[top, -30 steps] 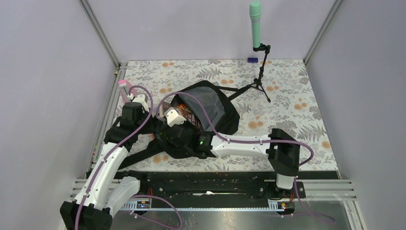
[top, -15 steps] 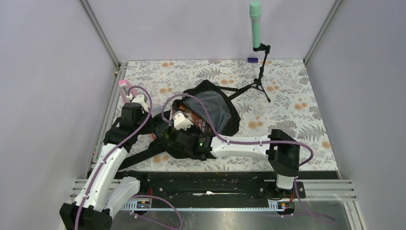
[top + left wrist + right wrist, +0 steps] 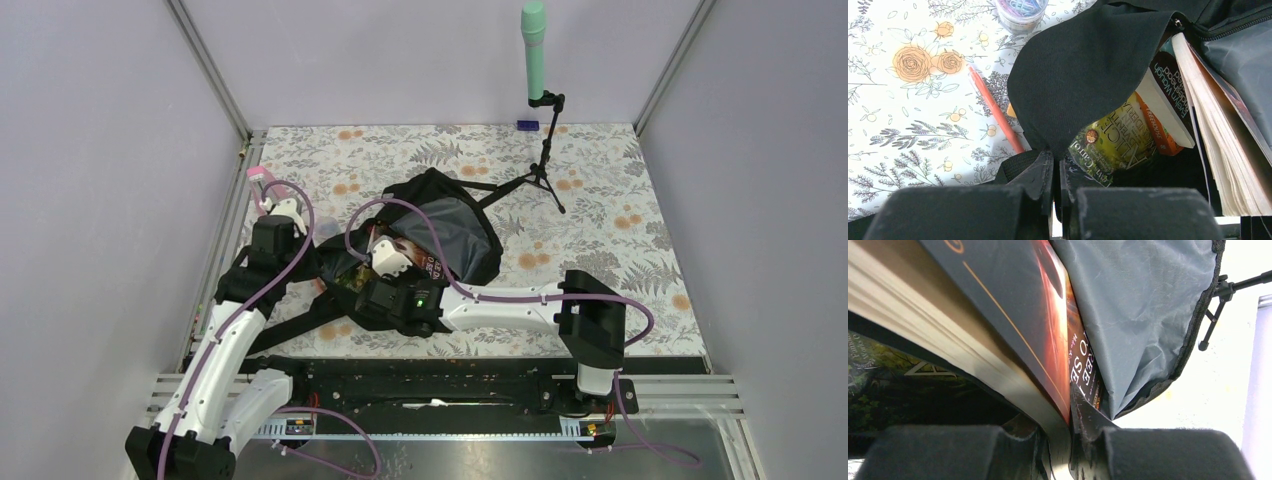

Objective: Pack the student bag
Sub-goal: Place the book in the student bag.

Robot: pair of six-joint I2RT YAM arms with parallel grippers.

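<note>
The student bag (image 3: 455, 235), black with grey lining (image 3: 1143, 305), lies open in the middle of the floral table. My left gripper (image 3: 1058, 167) is shut on the black fabric flap (image 3: 1083, 75) at the bag's mouth and holds it up. My right gripper (image 3: 1068, 440) is shut on a thick dark book (image 3: 1013, 315) with an orange-red cover, which leans inside the bag against the lining. In the left wrist view a green book (image 3: 1113, 142) and an orange-spined book (image 3: 1160, 132) lie in the bag beside the thick book's page edges (image 3: 1220, 150).
A red pen (image 3: 993, 107) lies on the table just left of the bag, and a clear jar of coloured clips (image 3: 1020, 10) stands beyond it. A green microphone (image 3: 534, 50) on a black tripod (image 3: 545, 170) stands at the back right. Bag straps (image 3: 300, 325) trail toward the near edge.
My right gripper has carried the thick book to the right, further into the bag's opening. The left gripper has stayed on the flap.
</note>
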